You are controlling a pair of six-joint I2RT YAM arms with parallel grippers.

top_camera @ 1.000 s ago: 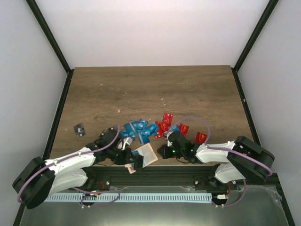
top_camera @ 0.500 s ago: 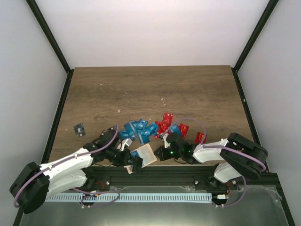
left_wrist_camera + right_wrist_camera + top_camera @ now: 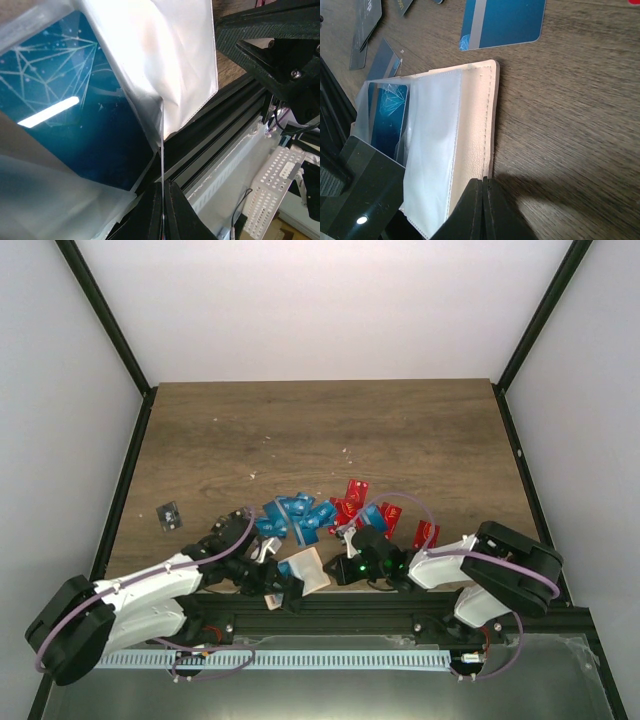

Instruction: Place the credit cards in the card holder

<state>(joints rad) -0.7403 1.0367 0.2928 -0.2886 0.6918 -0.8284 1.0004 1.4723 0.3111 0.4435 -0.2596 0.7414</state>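
The left gripper has its fingers pressed together on a black card at the pale beige square card holder, which lies just right of it. A dark blue patterned credit card sits inside the holder's clear plastic sleeve. Just right of the holder, the right gripper is closed, its tips at the holder's stitched edge; whether it pinches that edge I cannot tell. Loose blue credit cards lie just beyond both grippers.
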